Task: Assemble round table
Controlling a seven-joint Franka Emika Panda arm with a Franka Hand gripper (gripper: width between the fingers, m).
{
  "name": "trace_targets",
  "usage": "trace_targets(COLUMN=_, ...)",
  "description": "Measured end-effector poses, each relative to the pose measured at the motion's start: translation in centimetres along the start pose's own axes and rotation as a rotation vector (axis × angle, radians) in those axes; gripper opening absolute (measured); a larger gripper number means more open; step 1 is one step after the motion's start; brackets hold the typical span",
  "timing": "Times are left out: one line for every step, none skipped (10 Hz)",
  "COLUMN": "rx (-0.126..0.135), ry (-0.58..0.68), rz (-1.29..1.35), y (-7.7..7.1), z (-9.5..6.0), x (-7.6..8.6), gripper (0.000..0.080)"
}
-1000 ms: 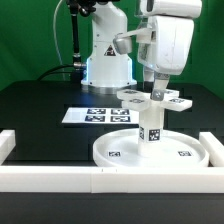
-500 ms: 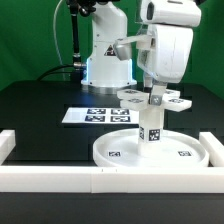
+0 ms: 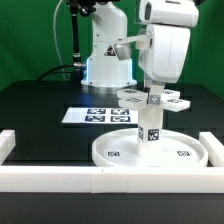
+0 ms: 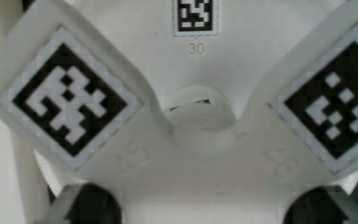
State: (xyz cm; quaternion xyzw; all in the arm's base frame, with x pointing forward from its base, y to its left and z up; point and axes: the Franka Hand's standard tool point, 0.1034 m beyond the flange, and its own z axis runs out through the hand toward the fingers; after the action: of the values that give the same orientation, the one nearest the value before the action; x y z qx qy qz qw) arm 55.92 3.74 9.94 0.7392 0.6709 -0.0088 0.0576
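Observation:
The large rimmed round disc (image 3: 190, 152) lies on the black table behind the front wall. The short cylindrical post (image 3: 150, 128) stands upright at its middle. The flat cross-shaped piece (image 3: 132, 97) sits level on top of the post. My gripper (image 3: 155, 92) comes straight down onto the cross's middle and is shut on it. In the wrist view the cross-shaped piece (image 4: 194, 150) fills the picture, with two tagged arms spreading apart. It fills the gap between my dark fingertips (image 4: 87, 205) at the gripper (image 4: 202, 205).
The marker board (image 3: 98, 115) lies flat on the table at the exterior view's left of the disc. The white border wall (image 3: 60, 178) runs along the front and up both sides. The arm's base (image 3: 107, 60) stands at the back.
My hand has hardly moved. The cross-shaped piece, post and disc have shifted very slightly toward the exterior view's left.

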Motion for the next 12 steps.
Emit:
trace_targets(rx=0.003, ry=-0.001, rz=0.129, y=-0.07, z=-0.01, x=0.02, gripper=0.0439)
trace_targets(rx=0.006, ry=-0.002, rz=0.261, y=-0.14, z=-0.04, x=0.10, gripper=0.0439)
trace_targets(rx=0.006, ry=-0.002, rz=0.366, y=-0.20, z=-0.10, x=0.20, gripper=0.0439)
trace_targets(rx=0.006, ry=-0.002, rz=0.455, y=-0.26, z=-0.15, x=0.35, gripper=0.0439)
trace_targets(rx=0.008, ry=-0.002, rz=0.576, y=-0.34, z=-0.18, x=0.35, gripper=0.0439)
trace_targets(rx=0.010, ry=-0.002, rz=0.647, y=-0.37, z=-0.19, x=0.30, gripper=0.0439)
trace_targets(rx=0.013, ry=0.005, rz=0.732, y=-0.36, z=-0.15, x=0.25, gripper=0.0439)
trace_targets(rx=0.009, ry=0.012, rz=0.762, y=-0.33, z=-0.10, x=0.16, gripper=0.0440)
trace_targets(rx=0.013, ry=0.014, rz=0.849, y=-0.34, z=-0.14, x=0.29, gripper=0.0440)
trace_targets(rx=0.014, ry=0.014, rz=0.907, y=-0.35, z=-0.14, x=0.31, gripper=0.0440)
trace_targets(rx=0.015, ry=0.015, rz=0.964, y=-0.35, z=-0.14, x=0.33, gripper=0.0440)
trace_targets(rx=0.019, ry=0.016, rz=1.049, y=-0.38, z=-0.14, x=0.35, gripper=0.0440)
